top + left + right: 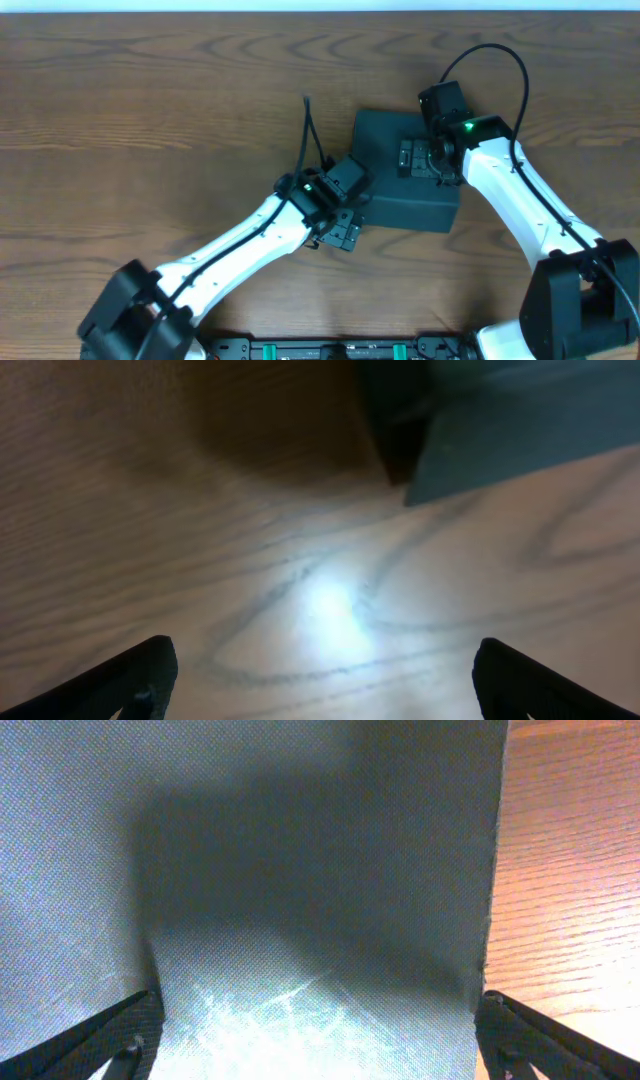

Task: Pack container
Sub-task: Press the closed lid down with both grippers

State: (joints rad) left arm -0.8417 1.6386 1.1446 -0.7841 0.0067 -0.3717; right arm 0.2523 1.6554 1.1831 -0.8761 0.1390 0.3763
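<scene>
Jaws of both grippers stand spread wide, nothing held. Left gripper hangs over the table just beside the near-left corner of the container; right gripper is above its flap. Container mid-table, flap down. Judged: packing near complete, and seating the flap may remain. Count: one container, two grippers.

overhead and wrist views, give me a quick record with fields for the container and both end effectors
container: dark square box on the wooden table, right of centre
container state: looks closed on top, no contents visible
left end effector: open, empty, over bare wood beside the box's lower-left corner
right end effector: open, empty, above the box's top face near its right edge
contact: neither end effector grips the box
</scene>
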